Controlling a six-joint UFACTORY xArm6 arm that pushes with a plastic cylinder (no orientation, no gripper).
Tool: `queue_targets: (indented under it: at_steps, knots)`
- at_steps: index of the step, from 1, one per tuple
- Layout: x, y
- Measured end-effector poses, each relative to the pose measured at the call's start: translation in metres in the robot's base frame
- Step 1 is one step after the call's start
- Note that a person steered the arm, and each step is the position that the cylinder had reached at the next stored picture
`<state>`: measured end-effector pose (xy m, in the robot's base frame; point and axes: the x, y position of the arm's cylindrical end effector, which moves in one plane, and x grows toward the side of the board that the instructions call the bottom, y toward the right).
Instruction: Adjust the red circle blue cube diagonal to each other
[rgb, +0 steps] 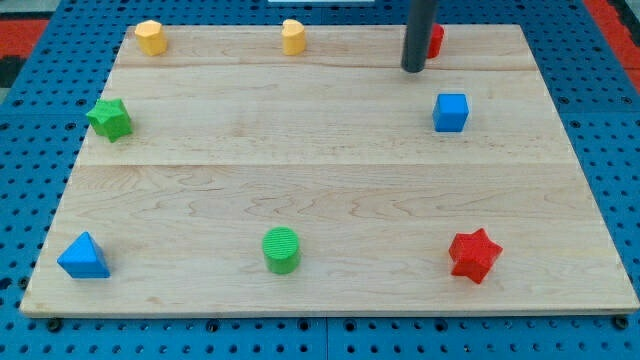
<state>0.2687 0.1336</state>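
The red circle (435, 40) stands near the view's top right of the wooden board, partly hidden behind my rod. The blue cube (450, 112) sits below it and slightly to the right. My tip (413, 68) rests on the board just left of and below the red circle, above and to the left of the blue cube. I cannot tell whether the rod touches the red circle.
A yellow block (150, 37) and another yellow block (292, 37) stand along the top edge. A green star (109, 118) is at the left, a blue triangle (83, 257) at bottom left, a green cylinder (281, 250) at bottom centre, a red star (473, 255) at bottom right.
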Motion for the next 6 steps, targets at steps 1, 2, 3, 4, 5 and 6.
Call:
queue_targets:
  at_steps: [1,2,3,4,5,6]
  knots:
    - [-0.024,0.013]
    - [-0.031,0.017]
    - [0.012,0.081]
    - [0.072,0.108]
    - [0.091,0.032]
    - [0.085,-0.023]
